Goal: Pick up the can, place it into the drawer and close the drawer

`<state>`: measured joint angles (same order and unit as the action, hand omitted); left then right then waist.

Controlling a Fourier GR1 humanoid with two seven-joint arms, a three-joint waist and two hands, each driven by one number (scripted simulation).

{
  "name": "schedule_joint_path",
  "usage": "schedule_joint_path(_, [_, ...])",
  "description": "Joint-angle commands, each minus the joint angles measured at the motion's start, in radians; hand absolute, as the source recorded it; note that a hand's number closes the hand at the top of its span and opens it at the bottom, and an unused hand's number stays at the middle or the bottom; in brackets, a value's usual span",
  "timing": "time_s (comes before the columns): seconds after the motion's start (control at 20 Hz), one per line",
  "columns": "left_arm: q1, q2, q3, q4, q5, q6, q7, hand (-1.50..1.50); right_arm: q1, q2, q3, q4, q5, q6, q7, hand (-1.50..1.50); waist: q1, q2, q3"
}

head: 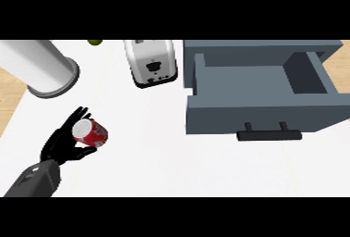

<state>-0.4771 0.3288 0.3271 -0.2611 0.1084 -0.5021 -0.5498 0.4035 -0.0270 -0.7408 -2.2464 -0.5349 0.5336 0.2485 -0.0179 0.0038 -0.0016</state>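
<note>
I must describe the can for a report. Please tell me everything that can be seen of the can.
The can is red with a pale, silvery top, and looks like metal. It stands upright, its top facing up. It sits at the left of the white counter, below the large grey cylinder, far from the open drawer. The left hand is open around it: black fingers stretch out behind it and the thumb reaches in front of it. Any marking on it is too small to read.
</note>
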Motion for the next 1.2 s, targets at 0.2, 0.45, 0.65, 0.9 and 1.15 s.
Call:
schedule_joint_path(0.2, [-0.063,-0.004,-0.007,0.030,0.017,-0.111,0.070,1.50,0.020,0.008,-0.023,0.017,-0.022,0.043,0.001,-1.50,0.003,-0.002,0.001])
schedule_joint_path(0.45, [-0.021,-0.055,-0.032,-0.045,0.013,-0.161,-0.028,1.50,0.064,0.026,-0.038,-0.001,-0.060,0.055,-0.025,-1.50,0.003,-0.004,0.001])
schedule_joint_path(0.65, [-0.054,-0.103,0.006,-0.088,0.071,-0.037,0.038,1.50,0.053,0.026,-0.031,0.015,-0.066,0.037,-0.021,-1.50,0.008,-0.005,0.002])
schedule_joint_path(0.9, [-0.051,-0.250,0.039,-0.218,0.110,0.248,0.000,1.50,0.036,0.026,-0.023,-0.026,-0.043,-0.015,0.030,-1.50,0.025,-0.012,0.003])
schedule_joint_path(1.15, [0.031,-0.325,-0.069,-0.469,0.165,0.336,0.111,1.50,0.097,0.027,-0.019,-0.080,-0.058,-0.013,0.026,-1.50,0.026,-0.015,0.003])
